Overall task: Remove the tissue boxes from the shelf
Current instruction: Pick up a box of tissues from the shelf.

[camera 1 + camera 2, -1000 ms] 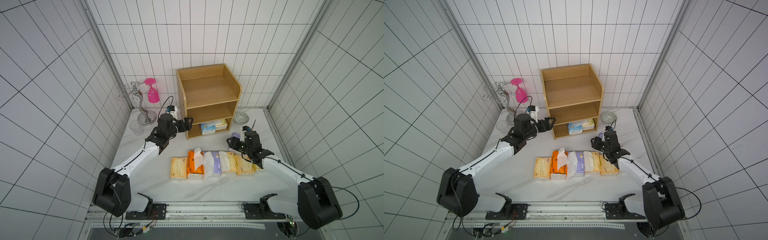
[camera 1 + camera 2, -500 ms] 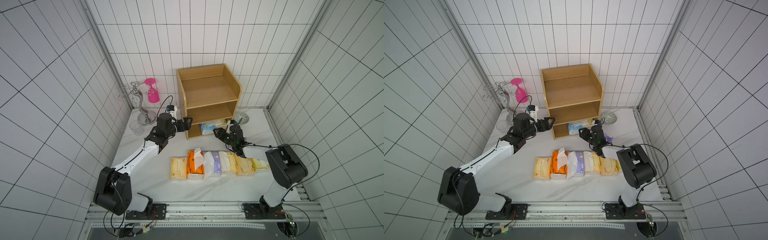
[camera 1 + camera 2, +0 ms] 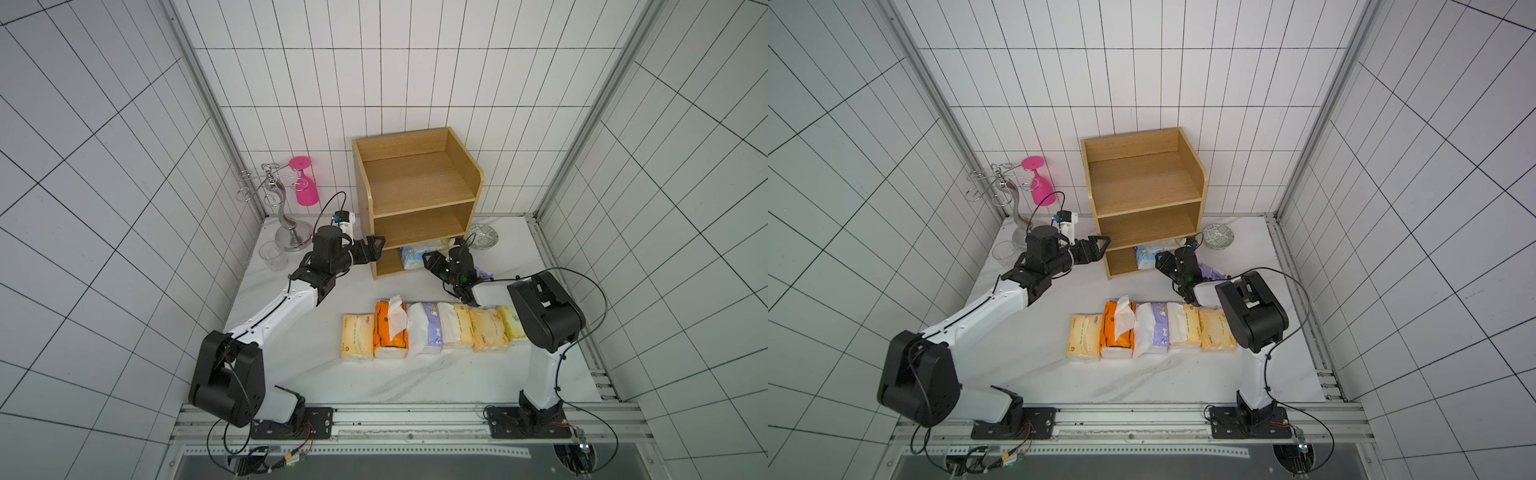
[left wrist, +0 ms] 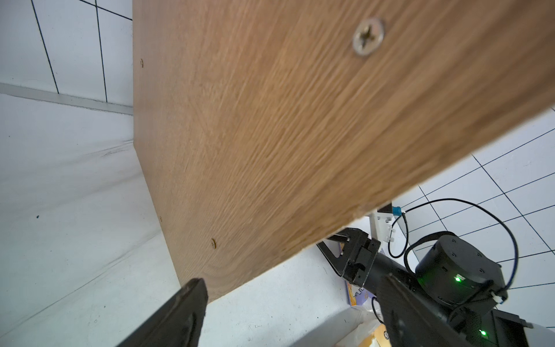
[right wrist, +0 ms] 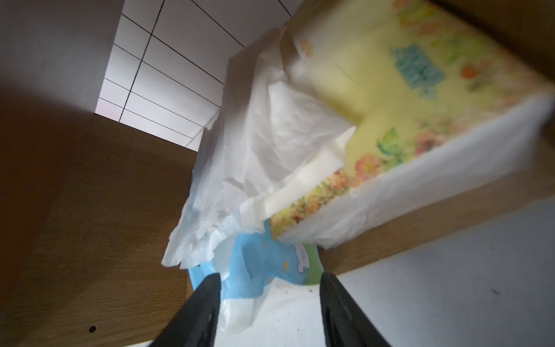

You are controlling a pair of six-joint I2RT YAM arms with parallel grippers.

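Observation:
The wooden shelf [image 3: 415, 195] stands at the back of the table. Its bottom tier holds a light blue tissue pack [image 3: 413, 257] with a cream-yellow floral pack [image 5: 390, 105] to the right of it. My right gripper [image 3: 430, 261] is at that tier's opening. In the right wrist view it [image 5: 270, 306] is open, with the loose wrap of the blue pack's [image 5: 264, 264] end between the fingertips. My left gripper [image 3: 373, 245] is open beside the shelf's left side panel [image 4: 300, 120], holding nothing. Several tissue packs lie in a row [image 3: 390, 332] on the table. A purple pack [image 3: 483, 273] lies by my right wrist.
A silver wire stand [image 3: 286, 216] with a hanging pink glass [image 3: 306, 187] is at the back left, with a clear glass [image 3: 272, 255] beside it. A patterned bowl [image 3: 482, 237] sits right of the shelf. The right arm's elbow [image 3: 544, 311] overhangs the row's right end.
My right gripper has swung from the right end of the row up to the shelf's bottom tier, and its jaws have widened a little. The left arm has not moved.

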